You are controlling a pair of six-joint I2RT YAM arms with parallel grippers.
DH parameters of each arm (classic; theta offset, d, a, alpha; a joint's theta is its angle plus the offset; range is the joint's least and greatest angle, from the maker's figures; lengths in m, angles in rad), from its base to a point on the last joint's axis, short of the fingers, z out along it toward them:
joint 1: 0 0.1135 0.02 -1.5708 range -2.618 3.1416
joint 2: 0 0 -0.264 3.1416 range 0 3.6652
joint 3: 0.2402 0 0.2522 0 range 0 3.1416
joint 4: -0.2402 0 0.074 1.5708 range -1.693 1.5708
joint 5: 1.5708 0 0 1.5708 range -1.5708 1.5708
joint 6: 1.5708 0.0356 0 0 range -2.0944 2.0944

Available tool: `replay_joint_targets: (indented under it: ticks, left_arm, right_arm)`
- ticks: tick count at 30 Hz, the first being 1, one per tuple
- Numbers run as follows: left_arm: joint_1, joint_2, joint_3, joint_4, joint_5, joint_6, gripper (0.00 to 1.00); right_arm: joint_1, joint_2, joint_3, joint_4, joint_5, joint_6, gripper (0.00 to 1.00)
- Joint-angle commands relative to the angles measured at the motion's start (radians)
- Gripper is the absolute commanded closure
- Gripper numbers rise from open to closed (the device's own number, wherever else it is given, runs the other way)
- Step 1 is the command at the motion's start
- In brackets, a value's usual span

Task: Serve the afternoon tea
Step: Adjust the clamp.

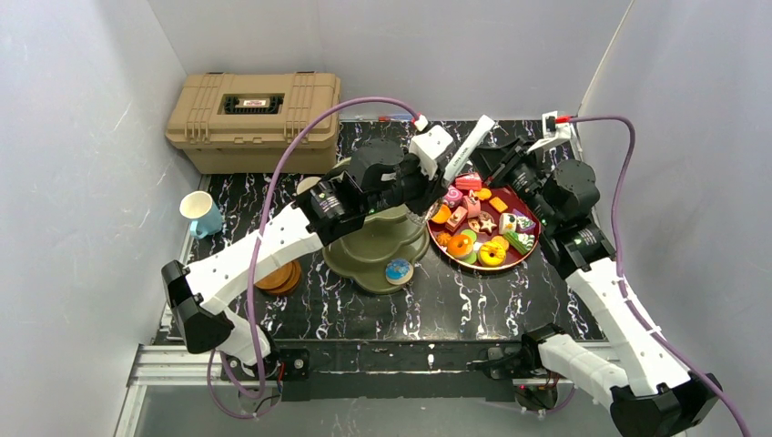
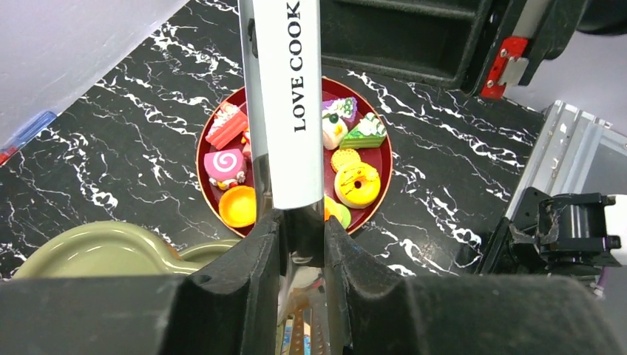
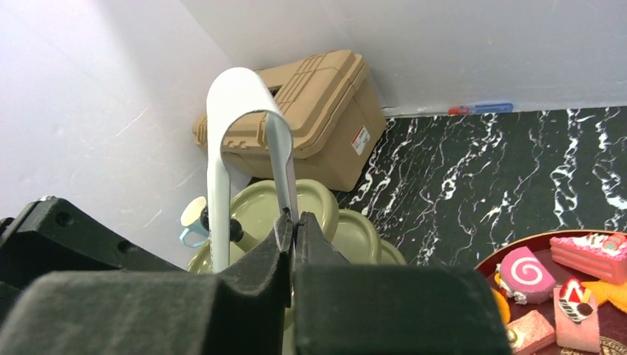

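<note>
Two robot arms meet over a black marbled table (image 1: 546,300), and we see both holding one pair of white tongs (image 2: 285,103) lettered "LOVE COOK".

A tan toolbox (image 1: 253,118) sits well beyond the left gripper (image 2: 299,229), against the back wall. The olive-green stand (image 1: 364,255) lies just behind and beneath that gripper. The left arm stretches across the stand, so its upper tiers are hidden from above.

A dark-red plate (image 2: 384,166) lies directly ahead of and below the left gripper, between the two grippers. The tongs reach out over its middle and cover some of the pastries (image 1: 478,228) heaped on it.

The left gripper's fingers are clamped against the tongs from both sides. The right gripper (image 3: 293,222) is pinched tight on one blade of the tongs, whose looped end rises above it.

A white-and-blue cup (image 1: 200,214) stands upright far from both grippers, near the left wall. Round wooden saucers (image 1: 280,278) are stacked beside the stand, partly under the left arm. One blue pastry (image 1: 399,270) rests on the stand's lowest tier.
</note>
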Motion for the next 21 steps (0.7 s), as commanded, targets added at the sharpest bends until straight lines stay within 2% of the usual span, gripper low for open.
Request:
replay_joint_targets:
  ticks: [1,4,5,7,11,16,19,21]
  left_arm:
    - [0.027,-0.043,-0.028,0.056,0.059,0.070,0.96]
    - [0.079,-0.044,-0.006,0.057,0.161,0.026,0.96]
    - [0.093,-0.046,0.000,0.055,0.206,-0.006,0.96]
    - [0.118,-0.060,0.007,0.052,0.298,-0.037,0.97]
    - [0.139,-0.095,0.003,0.048,0.440,-0.079,0.99]
    - [0.143,-0.138,-0.030,0.055,0.514,-0.107,1.00]
    - [0.144,-0.156,-0.044,0.056,0.537,-0.108,1.00]
    - [0.143,-0.161,-0.048,0.052,0.555,-0.104,1.00]
  right_arm:
    - [0.008,0.009,0.088,-0.065,-0.090,-0.024,0.81]
    - [0.008,0.006,0.122,-0.201,-0.160,-0.100,0.36]
    - [0.007,-0.001,0.128,-0.243,-0.178,-0.128,0.27]
    - [0.005,-0.017,0.147,-0.313,-0.230,-0.179,0.18]
    - [0.004,-0.026,0.204,-0.405,-0.371,-0.248,0.08]
    - [0.004,0.016,0.265,-0.375,-0.637,-0.212,0.02]
    - [0.004,0.049,0.293,-0.331,-0.639,-0.179,0.01]
    - [0.004,0.070,0.327,-0.365,-0.607,-0.191,0.02]
